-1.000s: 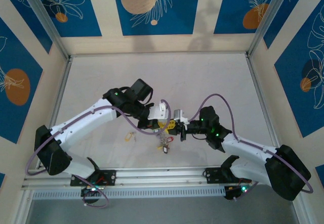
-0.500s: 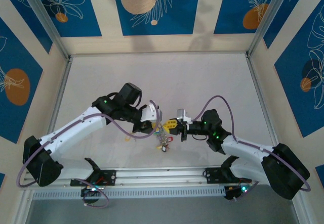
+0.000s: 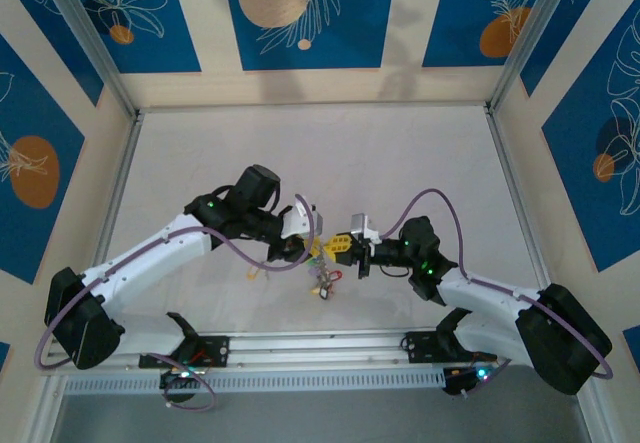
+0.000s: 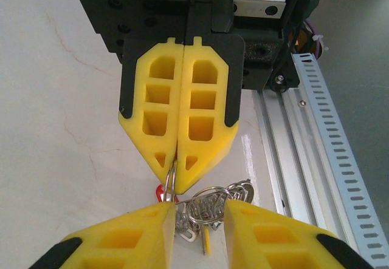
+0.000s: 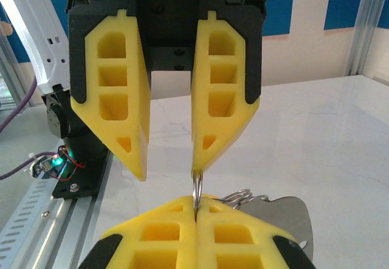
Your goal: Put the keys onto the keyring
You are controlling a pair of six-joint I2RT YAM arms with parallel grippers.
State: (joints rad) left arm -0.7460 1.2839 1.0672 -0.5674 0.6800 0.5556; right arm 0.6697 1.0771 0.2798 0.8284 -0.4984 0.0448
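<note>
Keyring (image 4: 172, 187) was judged light, stiff and slippery: thin wire, best pinched on its bare arc, clear of the dangling keys (image 4: 209, 207). It showed as a grey loop, silver keys bunched beneath, at lower centre of the left wrist view. The right gripper (image 4: 177, 160) pinched its wire; the left gripper (image 5: 169, 169) stood spread alongside.

Your top view looks down on the table (image 3: 400, 153) from behind; both wrist cameras sit close, facing each other across the keyring (image 5: 196, 190).

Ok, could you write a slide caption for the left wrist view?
Right gripper shut on the keyring, keys dangling below, facing the open left gripper.
</note>
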